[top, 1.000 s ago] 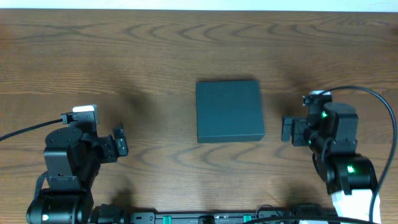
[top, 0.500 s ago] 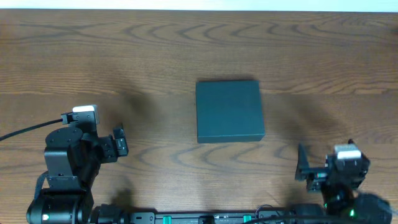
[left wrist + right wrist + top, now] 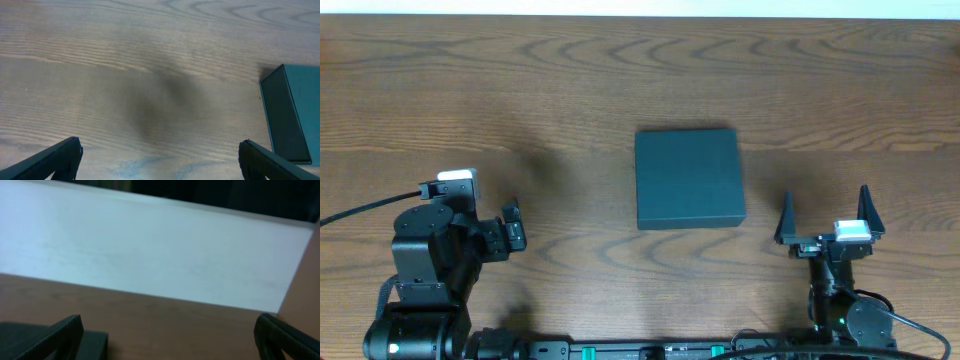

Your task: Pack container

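Grippers sit nearest, low in the overhead view. The left gripper (image 3: 512, 227) is at lower left, pointing up the frame and down at the table, its fingers spread apart and holding nothing. A black cable (image 3: 370, 205) runs from that arm to the left edge. The right gripper (image 3: 826, 203) is at lower right, pointing up the frame, its two fingers (image 3: 787, 215) wide apart and empty.

Beyond them, at the centre of the wooden table (image 3: 620, 80), lies the container (image 3: 689, 178), lid closed and flat on the wood, apart from both grippers and closer to the right one.

In the left wrist view the fingers (image 3: 50, 160) frame bare wood, with the container (image 3: 292, 115) at the right edge. In the right wrist view a corner of the container (image 3: 95, 344) shows at lower left, and past the far edge of the table stands a white surface (image 3: 150, 255).
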Robot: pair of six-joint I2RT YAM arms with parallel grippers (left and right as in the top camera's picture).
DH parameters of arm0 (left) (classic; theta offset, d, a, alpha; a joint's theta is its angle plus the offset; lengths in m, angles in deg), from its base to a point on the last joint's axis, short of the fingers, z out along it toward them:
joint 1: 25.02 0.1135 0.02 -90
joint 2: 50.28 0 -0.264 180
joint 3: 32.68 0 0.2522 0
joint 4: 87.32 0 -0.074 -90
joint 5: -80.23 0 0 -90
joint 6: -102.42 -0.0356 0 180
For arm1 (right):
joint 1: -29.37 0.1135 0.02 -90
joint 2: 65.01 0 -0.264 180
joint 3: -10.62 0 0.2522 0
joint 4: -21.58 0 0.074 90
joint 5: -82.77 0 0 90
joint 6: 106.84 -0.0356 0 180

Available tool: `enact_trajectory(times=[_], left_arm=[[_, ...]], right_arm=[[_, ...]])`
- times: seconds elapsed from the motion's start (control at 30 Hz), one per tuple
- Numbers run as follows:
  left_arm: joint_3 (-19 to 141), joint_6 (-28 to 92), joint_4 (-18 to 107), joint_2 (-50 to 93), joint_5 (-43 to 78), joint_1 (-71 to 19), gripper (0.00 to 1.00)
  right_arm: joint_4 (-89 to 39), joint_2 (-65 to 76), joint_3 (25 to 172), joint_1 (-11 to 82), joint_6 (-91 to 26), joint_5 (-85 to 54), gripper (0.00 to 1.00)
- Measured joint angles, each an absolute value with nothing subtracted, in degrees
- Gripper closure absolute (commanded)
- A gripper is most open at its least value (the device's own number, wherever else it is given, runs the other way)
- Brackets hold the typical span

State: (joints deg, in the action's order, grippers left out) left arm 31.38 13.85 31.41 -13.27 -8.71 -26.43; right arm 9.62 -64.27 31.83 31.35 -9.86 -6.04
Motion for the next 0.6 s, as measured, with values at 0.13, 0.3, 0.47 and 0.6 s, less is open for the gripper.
enact_trajectory(times=[0.13,0.3,0.47,0.6], left_arm=[[31.4,13.8,31.4,-13.3,-8.7,-26.4,0.01],[31.4,13.8,31.4,-13.3,-8.7,-26.4,0.01],[31.4,13.8,31.4,-13.3,-8.7,-26.4,0.01],[31.4,13.8,31.4,-13.3,-8.7,-26.4,0.01]], right_arm=[[11.8,-64.3,27.2,31.4,-9.6,-4.6,0.01],[7.2,-64.3,24.8,31.4,-9.3,-4.4,0.01],[3.9,-64.3,24.8,31.4,-9.1,-5.6,0.01],[3.8,-64.3,24.8,31.4,-9.1,-6.0,0.01]])
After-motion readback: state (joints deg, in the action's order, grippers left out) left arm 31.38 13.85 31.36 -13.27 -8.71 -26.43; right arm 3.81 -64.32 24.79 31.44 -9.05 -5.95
